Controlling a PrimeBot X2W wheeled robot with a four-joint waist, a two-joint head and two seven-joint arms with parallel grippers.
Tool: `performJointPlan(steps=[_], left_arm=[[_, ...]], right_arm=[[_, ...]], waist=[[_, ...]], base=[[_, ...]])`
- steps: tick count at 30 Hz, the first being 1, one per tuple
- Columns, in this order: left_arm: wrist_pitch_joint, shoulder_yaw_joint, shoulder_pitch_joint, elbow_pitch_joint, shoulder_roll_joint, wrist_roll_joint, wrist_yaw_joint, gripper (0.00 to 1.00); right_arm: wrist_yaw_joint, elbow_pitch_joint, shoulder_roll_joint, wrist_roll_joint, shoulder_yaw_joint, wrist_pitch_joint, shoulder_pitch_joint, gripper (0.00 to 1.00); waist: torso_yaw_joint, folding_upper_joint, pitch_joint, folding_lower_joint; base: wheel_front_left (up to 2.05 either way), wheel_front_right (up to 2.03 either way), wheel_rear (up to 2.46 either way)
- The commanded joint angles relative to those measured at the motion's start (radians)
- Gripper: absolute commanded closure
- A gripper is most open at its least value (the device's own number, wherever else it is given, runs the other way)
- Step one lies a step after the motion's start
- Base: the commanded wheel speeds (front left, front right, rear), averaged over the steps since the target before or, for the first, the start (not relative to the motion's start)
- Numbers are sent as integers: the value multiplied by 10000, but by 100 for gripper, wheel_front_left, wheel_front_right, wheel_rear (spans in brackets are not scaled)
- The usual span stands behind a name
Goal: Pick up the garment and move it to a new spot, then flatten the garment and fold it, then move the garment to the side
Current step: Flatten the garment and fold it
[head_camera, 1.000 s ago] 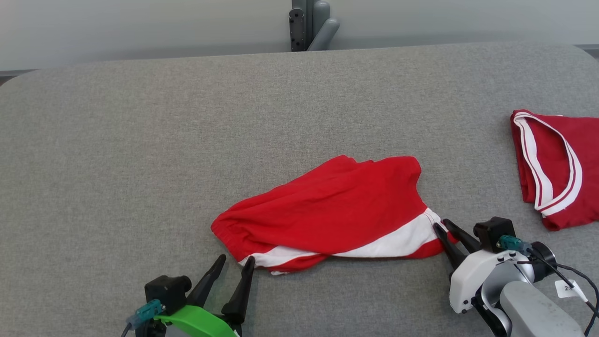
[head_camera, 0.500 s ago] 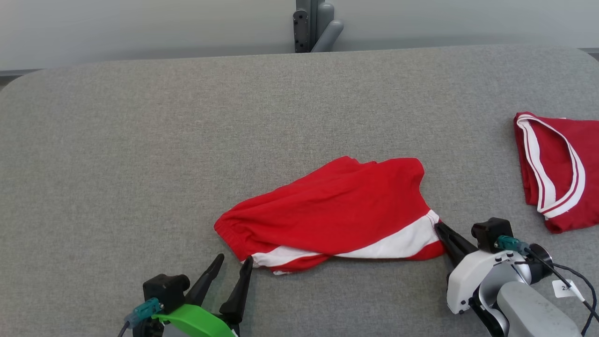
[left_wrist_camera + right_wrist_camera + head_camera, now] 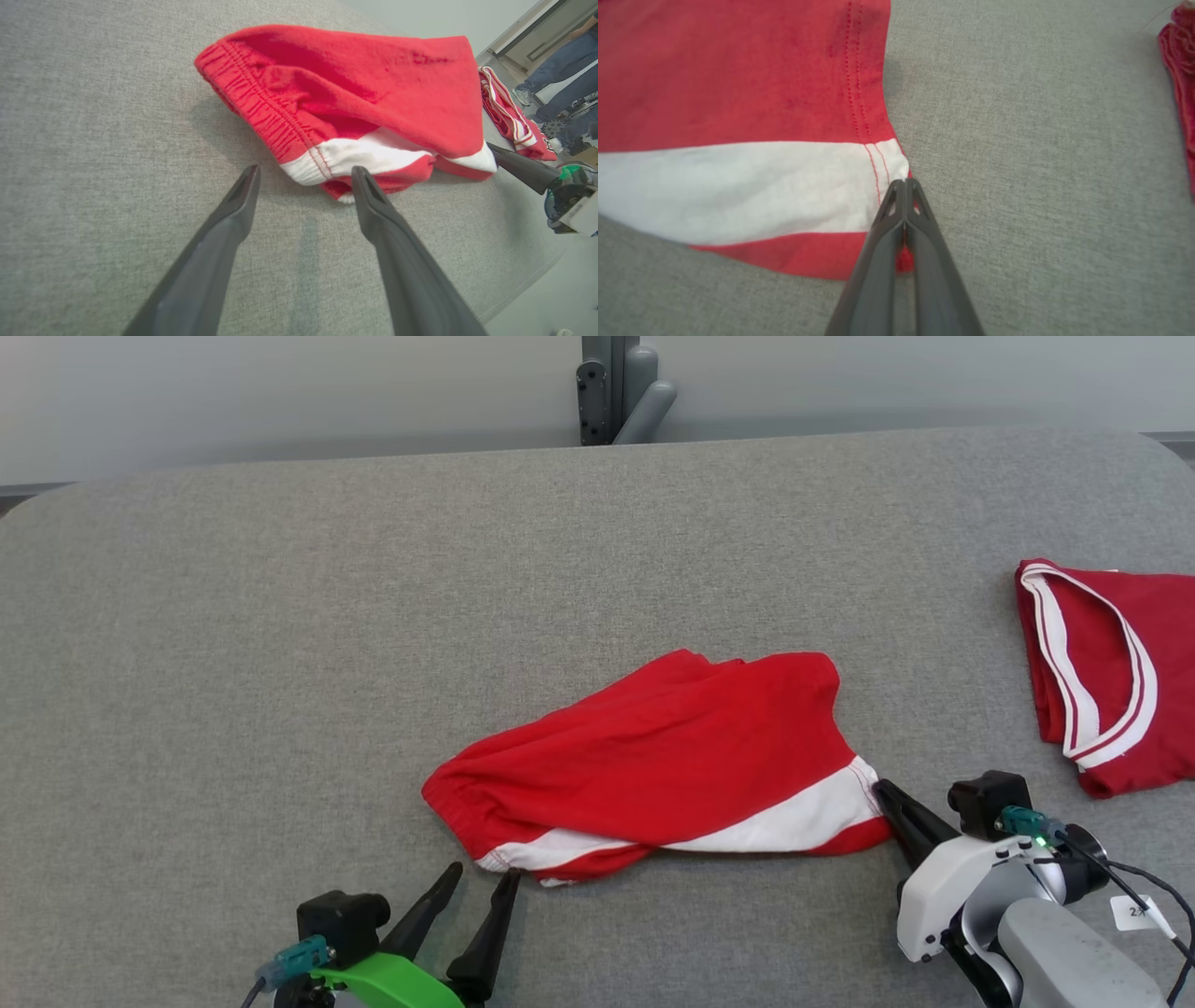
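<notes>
Garment (image 3: 672,747), prob. light & limp, wants edge grips: right gripper (image 3: 882,788) clamped on its corner, left gripper (image 3: 485,872) agape nearby.

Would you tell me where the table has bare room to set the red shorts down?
Bare: the table left of the red shorts and the far strip behind them. Crowded: near the left gripper and right gripper, and beside the second red garment at right.
</notes>
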Motion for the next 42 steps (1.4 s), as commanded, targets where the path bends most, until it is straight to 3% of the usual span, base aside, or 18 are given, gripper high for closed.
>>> performJointPlan(steps=[1,15,16,17,18,25,27,37,42], left_arm=[[-2,15,61,-34,102,-67,-47,0],[26,-239,-571,666,-96,-496,-130,0],[45,-296,-611,709,-90,-510,-138,12],[29,-357,-653,745,-66,-532,-145,39],[-2,-409,-688,775,-45,-548,-151,53],[-162,-744,-899,759,102,-690,-158,80],[-188,-855,-919,669,166,-736,-161,100],[41,-1387,-1044,-71,667,-1155,-164,100],[952,-1428,-1230,-1741,1665,-1925,-165,100]], right_arm=[[-9,-38,-62,54,-2,-66,-62,100],[-9,-278,-179,99,59,-12,-138,100],[-9,-290,-194,99,57,-5,-132,100],[-9,-307,-201,98,64,7,-130,100],[-9,-323,-206,99,67,20,-131,100],[-9,-435,-265,84,21,80,-103,100],[-9,-453,-275,74,-1,71,-70,100],[-9,-858,-388,207,-214,34,-78,100],[-10,-1884,-826,683,-721,226,-305,100]], waist=[[-8,0,1,0],[-217,0,58,0],[-231,0,62,0],[-247,0,67,0],[-264,0,69,0],[-330,0,52,0],[-339,0,38,0],[-351,0,2,0],[-343,0,115,0]], base=[[0,0,0],[0,0,0],[0,0,0],[0,0,0],[0,0,0],[0,0,0],[0,0,0],[0,0,0],[0,0,0]])
